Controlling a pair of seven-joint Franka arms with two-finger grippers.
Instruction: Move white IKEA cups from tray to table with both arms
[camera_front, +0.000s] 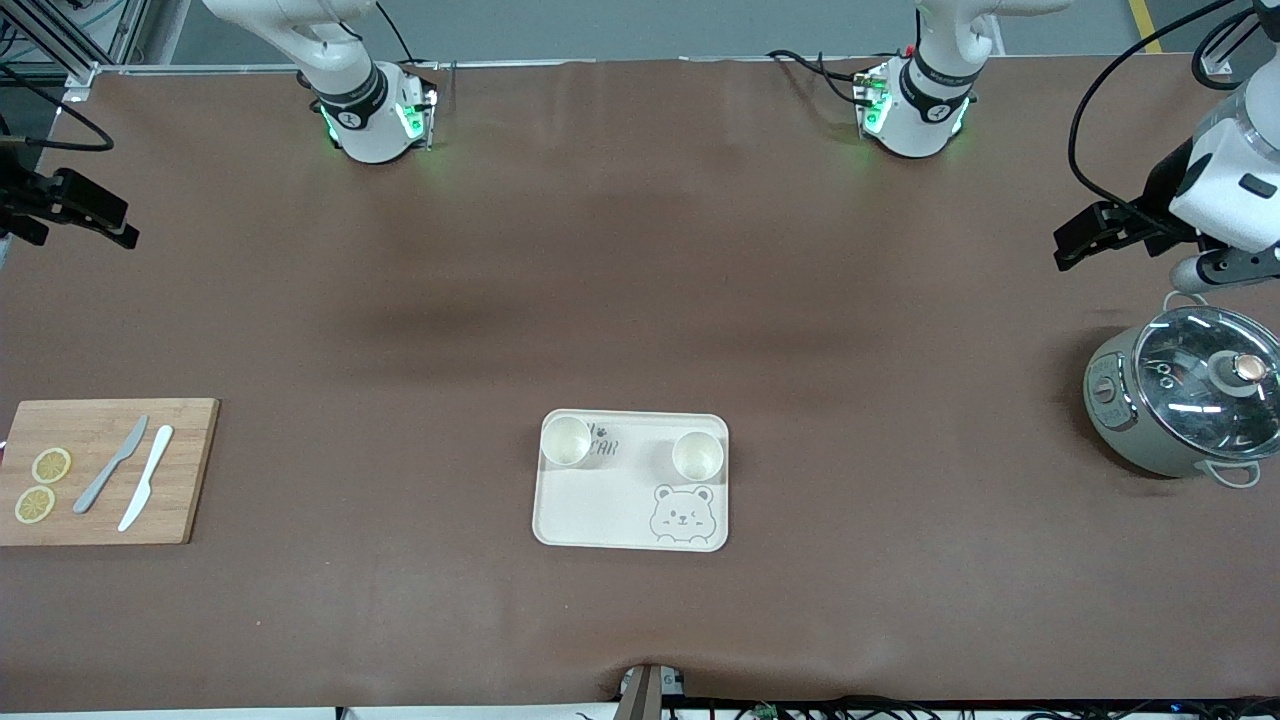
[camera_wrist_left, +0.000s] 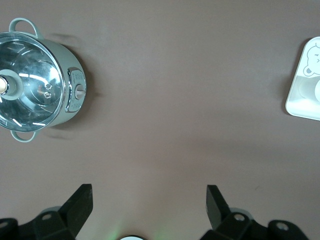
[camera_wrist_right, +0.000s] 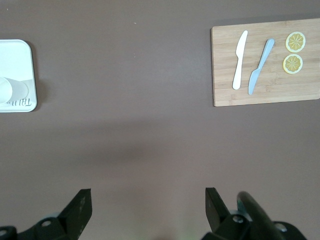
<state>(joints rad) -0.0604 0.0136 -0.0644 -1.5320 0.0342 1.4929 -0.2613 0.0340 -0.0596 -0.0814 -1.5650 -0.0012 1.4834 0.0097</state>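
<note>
The front camera hangs high, facing both arm bases and taking in the whole worktop (camera_front: 640, 250). Each wrist camera looks straight down from well above the worktop, past its own tool's spread fingers. The left wrist view shares the pot (camera_wrist_left: 37, 80) and the tray (camera_wrist_left: 300, 107) edge with the front view; the right wrist view shares the board (camera_wrist_right: 265, 62) and tray edge.

Matt brown bench (camera_front: 640, 250); bamboo-wood cutting board (camera_front: 185, 470); glossy glass pot lid (camera_front: 1195, 380); smooth matt cream tray (camera_front: 590, 510).
</note>
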